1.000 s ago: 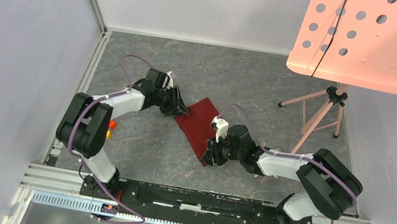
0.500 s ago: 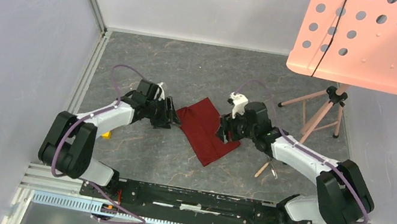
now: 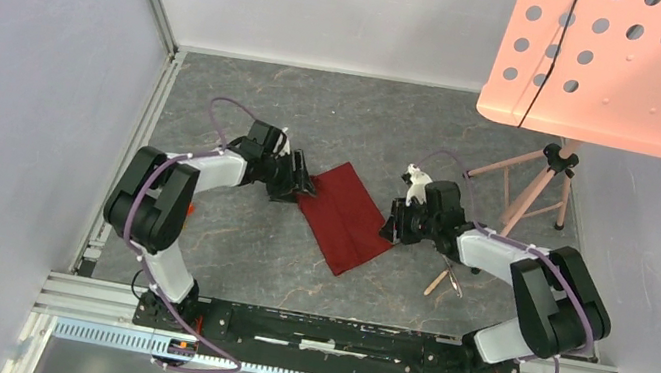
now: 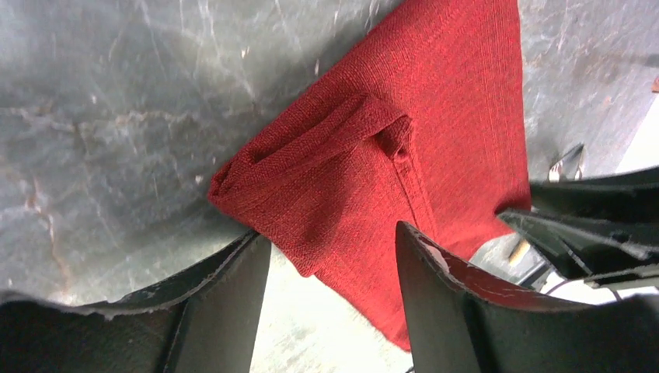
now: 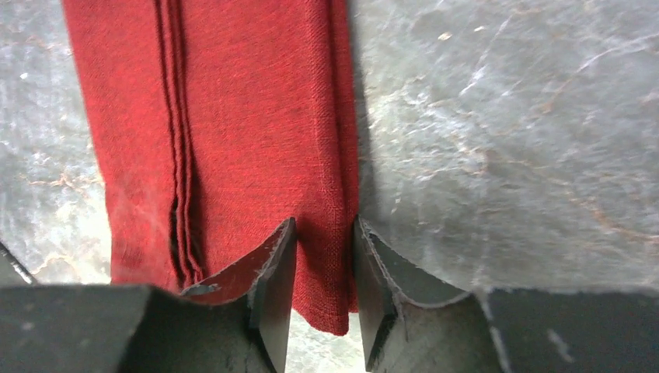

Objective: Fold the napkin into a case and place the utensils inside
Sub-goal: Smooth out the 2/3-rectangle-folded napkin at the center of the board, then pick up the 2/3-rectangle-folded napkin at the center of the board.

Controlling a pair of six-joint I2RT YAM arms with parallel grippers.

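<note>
The dark red napkin (image 3: 347,215) lies folded on the grey table as a slanted rectangle, with layered fold edges (image 5: 177,155) showing in the right wrist view. My left gripper (image 3: 306,186) is open at its left corner, and the bunched corner (image 4: 311,179) lies between the spread jaws (image 4: 332,233), untouched. My right gripper (image 3: 392,229) sits on the napkin's right edge, and its jaws (image 5: 324,225) are closing on that folded edge strip. The utensils (image 3: 457,282) lie on the table right of the napkin, partly hidden under my right arm.
A tan stick-like handle (image 3: 435,283) lies beside the utensils. A pink tripod (image 3: 537,186) carrying a perforated pink board (image 3: 635,70) stands at the back right. Walls close the left and back sides. A small orange part (image 3: 190,209) shows by the left arm.
My right gripper left the napkin's near corner, swung up to its right edge and is closing on it. The left gripper opened, drew back, then returned to the left corner.
</note>
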